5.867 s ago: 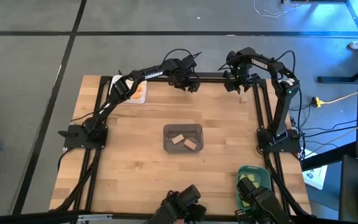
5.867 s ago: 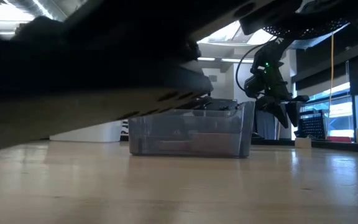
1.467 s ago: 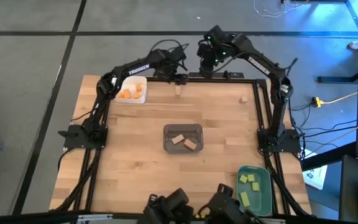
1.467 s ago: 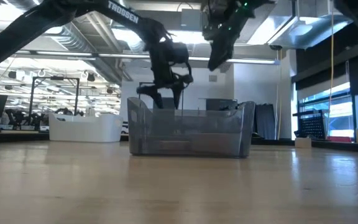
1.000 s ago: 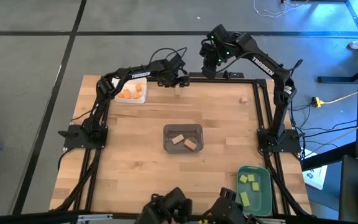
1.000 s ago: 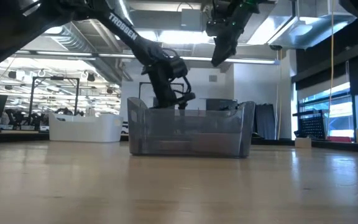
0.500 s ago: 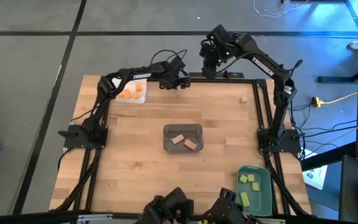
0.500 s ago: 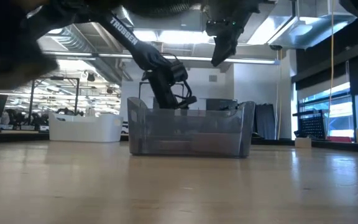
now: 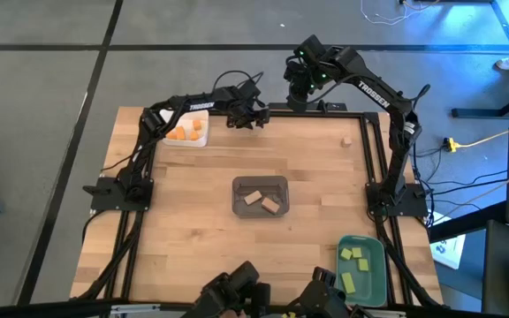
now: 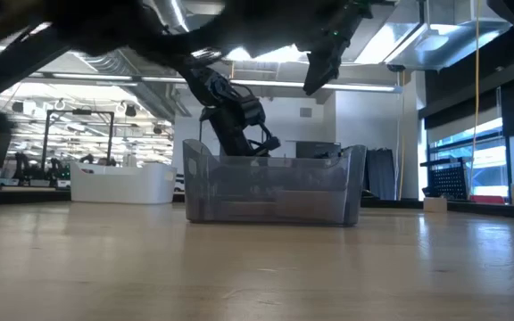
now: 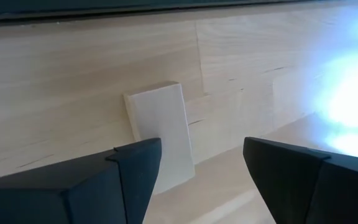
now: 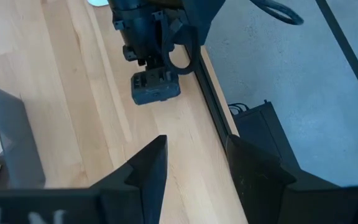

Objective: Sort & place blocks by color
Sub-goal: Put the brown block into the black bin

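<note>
- A teal tray [image 9: 361,265] with yellow-green blocks [image 9: 353,255] sits at the near right corner of the table [image 9: 193,230], against the edge.
- A grey tray [image 9: 260,196] at mid-table holds two tan blocks [image 9: 262,200]; bare wood lies open all round it.
- A small tan cube [image 9: 346,141] lies alone towards the far right.
- At the far edge, the left gripper [image 11: 194,177] is low, fingers spread around a pale tan bar [image 11: 161,135] just beside the dark rail.
- A white tray [image 9: 187,129] with orange blocks [image 9: 181,134] fills the far left corner.
- The right gripper [image 12: 191,163], fingers apart, hangs high beyond the far edge.
</note>
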`<state>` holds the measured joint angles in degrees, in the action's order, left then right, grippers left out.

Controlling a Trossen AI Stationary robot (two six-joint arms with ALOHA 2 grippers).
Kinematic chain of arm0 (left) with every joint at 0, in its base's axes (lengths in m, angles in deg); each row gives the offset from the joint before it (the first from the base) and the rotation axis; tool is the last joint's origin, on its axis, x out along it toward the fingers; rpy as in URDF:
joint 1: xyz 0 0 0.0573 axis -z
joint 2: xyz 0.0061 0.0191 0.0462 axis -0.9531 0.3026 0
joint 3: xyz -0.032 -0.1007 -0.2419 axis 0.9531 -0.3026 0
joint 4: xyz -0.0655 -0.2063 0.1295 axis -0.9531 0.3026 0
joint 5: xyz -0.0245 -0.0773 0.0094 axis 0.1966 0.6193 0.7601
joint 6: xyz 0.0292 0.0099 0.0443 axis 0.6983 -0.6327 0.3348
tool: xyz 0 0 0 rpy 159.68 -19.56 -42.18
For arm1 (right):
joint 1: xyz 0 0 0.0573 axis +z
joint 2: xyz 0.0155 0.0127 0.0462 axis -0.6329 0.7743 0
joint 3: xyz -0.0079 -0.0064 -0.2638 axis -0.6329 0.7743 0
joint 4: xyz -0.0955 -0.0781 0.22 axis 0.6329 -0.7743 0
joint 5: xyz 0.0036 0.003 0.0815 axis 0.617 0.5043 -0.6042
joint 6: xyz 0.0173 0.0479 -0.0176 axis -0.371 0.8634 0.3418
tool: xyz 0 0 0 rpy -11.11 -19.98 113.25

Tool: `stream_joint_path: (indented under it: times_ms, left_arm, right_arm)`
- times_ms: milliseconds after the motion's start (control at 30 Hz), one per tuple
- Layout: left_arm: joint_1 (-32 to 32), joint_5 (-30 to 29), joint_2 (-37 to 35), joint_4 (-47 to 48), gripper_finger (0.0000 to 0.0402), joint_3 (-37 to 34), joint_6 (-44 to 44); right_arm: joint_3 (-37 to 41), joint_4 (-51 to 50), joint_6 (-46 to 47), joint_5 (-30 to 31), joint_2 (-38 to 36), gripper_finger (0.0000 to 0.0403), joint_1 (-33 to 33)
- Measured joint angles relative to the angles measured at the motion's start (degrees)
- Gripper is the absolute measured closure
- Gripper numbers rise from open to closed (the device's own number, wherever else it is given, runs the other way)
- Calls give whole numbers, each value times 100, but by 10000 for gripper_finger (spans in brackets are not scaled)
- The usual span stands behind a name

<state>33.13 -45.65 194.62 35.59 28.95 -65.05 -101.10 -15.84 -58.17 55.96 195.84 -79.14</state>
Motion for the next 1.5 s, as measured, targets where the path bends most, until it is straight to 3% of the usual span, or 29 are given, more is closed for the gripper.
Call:
stream_joint_path:
  times_ms: [367,700,967,1167,1500]
  left_arm:
    - [-57,275,-73,1473,173,13,903]
    - [310,-1480,-405,3172,172,-31,2163]
    - [544,-1634,-425,3294,172,75,2297]
    - [576,-2469,-487,3593,172,163,2565]
    - [434,-2633,-411,3770,172,152,2689]
  right_arm:
    - [0,0,0,0,0,237,0]
    - [0,3,0,0,0,237,0]
    - [0,5,76,0,0,237,0]
    - [0,4,87,0,0,237,0]
    - [0,4,85,0,0,237,0]
